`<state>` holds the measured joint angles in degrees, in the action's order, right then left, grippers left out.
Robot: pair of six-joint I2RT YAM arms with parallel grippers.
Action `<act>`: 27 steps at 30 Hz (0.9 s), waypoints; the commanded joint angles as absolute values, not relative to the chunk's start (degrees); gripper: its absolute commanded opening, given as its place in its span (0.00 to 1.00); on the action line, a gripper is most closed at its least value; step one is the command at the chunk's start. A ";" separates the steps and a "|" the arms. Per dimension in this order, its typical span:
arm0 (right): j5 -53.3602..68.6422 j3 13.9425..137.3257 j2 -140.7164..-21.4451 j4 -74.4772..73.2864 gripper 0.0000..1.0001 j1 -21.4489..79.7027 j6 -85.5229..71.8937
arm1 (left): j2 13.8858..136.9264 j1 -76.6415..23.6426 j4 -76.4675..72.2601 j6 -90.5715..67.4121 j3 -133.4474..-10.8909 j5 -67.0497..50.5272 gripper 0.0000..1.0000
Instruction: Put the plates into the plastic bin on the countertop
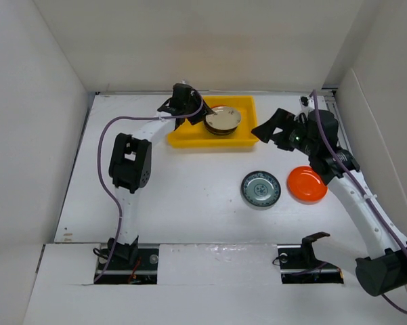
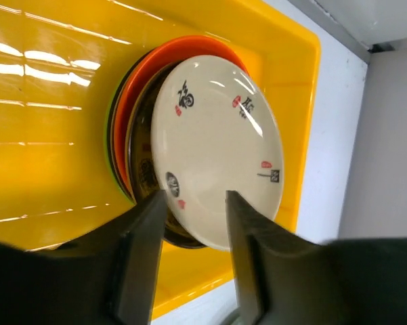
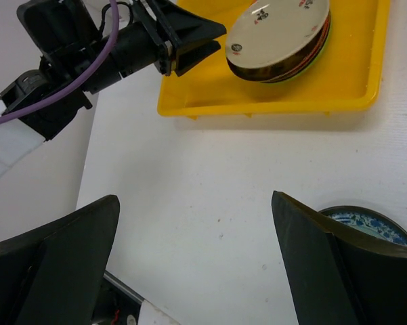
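Note:
The yellow plastic bin (image 1: 189, 139) stands at the back of the white countertop (image 1: 189, 203). A stack of plates sits in it with the cream plate (image 1: 223, 118) on top. In the left wrist view the cream plate (image 2: 217, 142) lies over a brown-gold one (image 2: 139, 159) and an orange one (image 2: 169, 51). My left gripper (image 2: 195, 202) is open and empty, its fingertips over the stack's near edge. My right gripper (image 3: 195, 203) is wide open and empty above bare countertop, right of the bin. A blue-grey plate (image 1: 261, 189) and an orange plate (image 1: 307, 183) lie on the countertop.
White walls close in the countertop on the left, back and right. The left gripper (image 3: 189, 34) also shows in the right wrist view at the bin's (image 3: 271, 101) left end. The blue-grey plate (image 3: 369, 227) lies just beyond my right finger there.

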<state>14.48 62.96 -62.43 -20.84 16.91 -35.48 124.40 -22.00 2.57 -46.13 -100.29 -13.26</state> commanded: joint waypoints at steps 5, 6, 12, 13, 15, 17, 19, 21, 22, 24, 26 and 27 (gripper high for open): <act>10.55 60.47 -55.38 -24.96 1.00 16.70 -34.72 | 115.33 -22.49 3.16 -44.22 -102.14 -13.19 0.77; 10.02 59.77 -54.33 -25.48 1.00 17.40 -34.72 | 113.40 -22.50 3.16 -42.38 -100.21 -12.14 0.90; 8.27 53.01 -44.76 -30.14 1.00 18.02 -37.43 | 96.96 -25.92 0.80 -37.97 -86.89 -8.69 1.00; 6.87 52.22 -43.52 -31.63 1.00 18.02 -38.05 | 94.86 -25.93 -0.25 -37.97 -84.14 -9.31 1.00; 3.44 51.06 -39.40 -33.30 1.00 18.02 -40.15 | 89.23 -28.37 -2.37 -37.97 -79.04 -9.32 1.00; -0.07 50.45 -36.58 -34.88 1.00 18.02 -40.78 | 86.15 -30.84 -4.73 -38.50 -70.87 -10.72 1.00; -1.57 51.67 -33.23 -36.55 1.00 18.02 -41.39 | 83.85 -36.72 -8.78 -38.50 -66.38 -10.72 1.00; -3.42 54.73 -31.65 -39.28 1.00 18.02 -41.40 | 84.80 -40.67 -10.01 -38.50 -63.03 -10.11 1.00; -4.12 55.97 -30.42 -40.24 1.00 18.02 -41.40 | 85.60 -43.83 -11.06 -37.89 -61.97 -10.11 1.00; -4.66 59.74 -29.63 -42.52 1.00 18.02 -41.40 | 87.62 -45.87 -13.87 -38.40 -58.63 -10.80 1.00; -4.66 62.13 -29.09 -43.85 1.00 18.02 -41.40 | 90.87 -47.36 -17.04 -39.19 -57.05 -12.30 1.00; -4.66 63.10 -29.09 -44.38 1.00 18.02 -41.40 | 91.84 -47.37 -18.88 -39.72 -55.04 -13.17 1.00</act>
<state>-2.26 58.67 -29.82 -42.06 17.69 -40.88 90.32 -47.46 -12.38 -39.27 -58.33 -11.46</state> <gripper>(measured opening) 0.999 0.997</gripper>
